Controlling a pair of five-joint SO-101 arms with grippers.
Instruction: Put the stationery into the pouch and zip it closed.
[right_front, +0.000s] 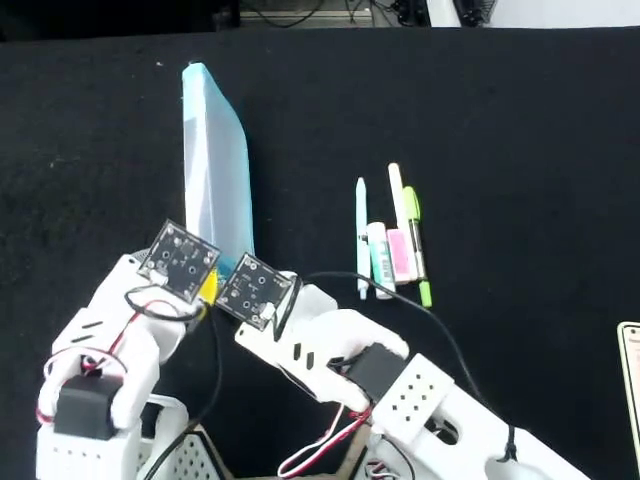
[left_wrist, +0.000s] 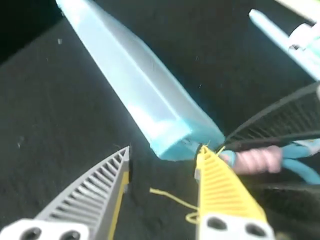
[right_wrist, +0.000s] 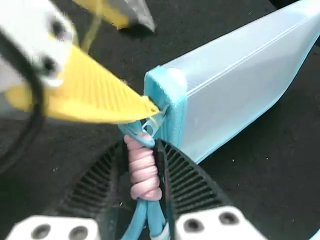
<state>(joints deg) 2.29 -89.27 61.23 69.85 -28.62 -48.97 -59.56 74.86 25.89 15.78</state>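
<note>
A light blue pouch (right_front: 215, 165) lies on the black table, its near end (left_wrist: 175, 135) between the two arms. My right gripper (right_wrist: 141, 150) is shut on the pink zipper pull (right_wrist: 142, 172) with its blue cord at that end. My left gripper (left_wrist: 165, 150) is open; its yellow finger (left_wrist: 220, 185) touches the pouch's end corner and its grey finger (left_wrist: 100, 185) stands off to the side. The stationery lies in a row to the pouch's right: a teal pen (right_front: 361, 235), a glue stick (right_front: 380, 262), a pink eraser (right_front: 400, 255), a white pen (right_front: 398, 195) and a green highlighter (right_front: 415, 240).
Both arm bodies (right_front: 330, 350) crowd the table's near edge. A pale card (right_front: 630, 365) lies at the right edge. Open black cloth (right_front: 500, 120) stretches behind and to the right of the stationery.
</note>
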